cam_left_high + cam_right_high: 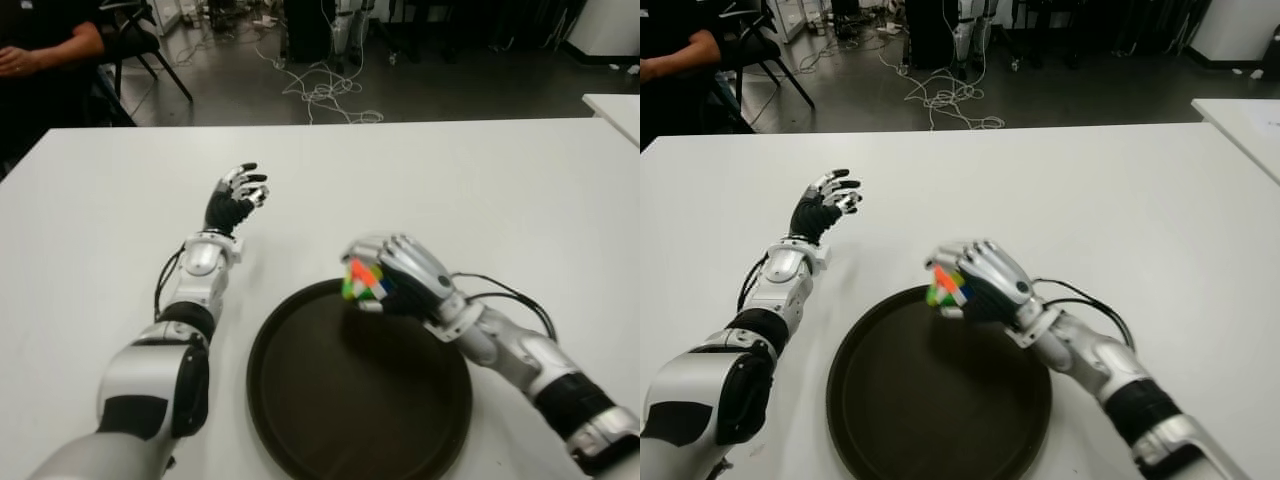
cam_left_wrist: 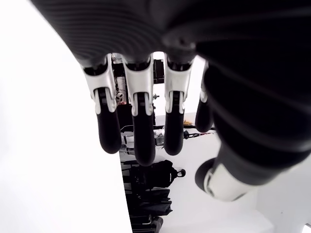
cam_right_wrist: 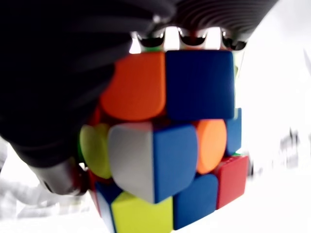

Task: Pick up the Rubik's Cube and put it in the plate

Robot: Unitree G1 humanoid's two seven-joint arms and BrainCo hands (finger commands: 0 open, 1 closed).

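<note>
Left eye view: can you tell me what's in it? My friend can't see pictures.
The robot's right hand holds a colourful Rubik's Cube over the far rim of a dark round plate on a white table. Its left hand is open, left of the plate.

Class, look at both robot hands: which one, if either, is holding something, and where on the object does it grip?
The right hand holds the Rubik's Cube, fingers wrapped over its top, above the plate's far rim. The left hand holds nothing.
</note>
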